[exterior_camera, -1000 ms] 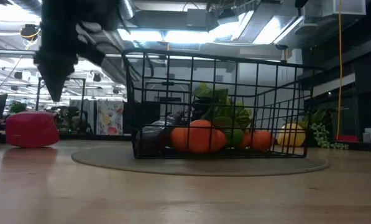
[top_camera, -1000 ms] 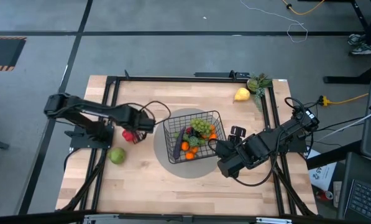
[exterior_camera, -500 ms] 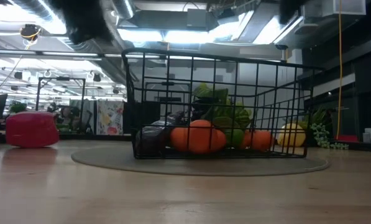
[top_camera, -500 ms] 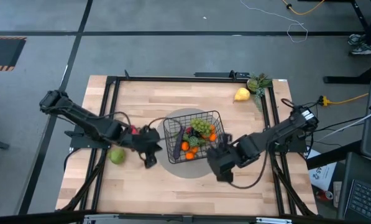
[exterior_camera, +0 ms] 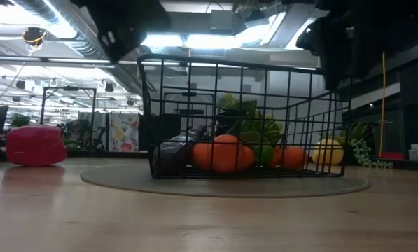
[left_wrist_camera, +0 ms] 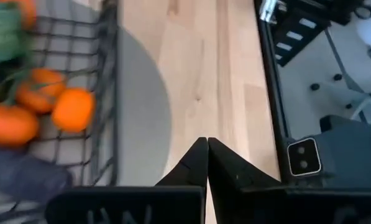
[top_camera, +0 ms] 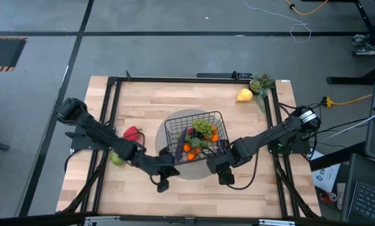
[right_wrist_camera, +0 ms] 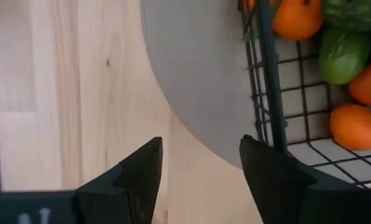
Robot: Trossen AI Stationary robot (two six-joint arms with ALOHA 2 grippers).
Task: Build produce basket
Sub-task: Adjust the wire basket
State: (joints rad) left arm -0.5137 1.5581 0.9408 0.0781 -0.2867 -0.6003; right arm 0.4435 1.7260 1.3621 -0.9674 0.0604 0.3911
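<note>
High view: my left gripper (top_camera: 162,184), clenched empty, and right gripper (top_camera: 225,177), spread empty, flank the basket (top_camera: 193,136) mid-bench — still out are red pepper (top_camera: 132,133), green apple (top_camera: 116,158), pear (top_camera: 244,95); next, take the basket's near corners with both and straighten it.

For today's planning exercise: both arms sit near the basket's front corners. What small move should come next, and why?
Probably open the shut, empty left gripper and bring it to the near left corner of the black wire-mesh basket, to square the basket up with the right. The open right gripper holds nothing either.
</note>
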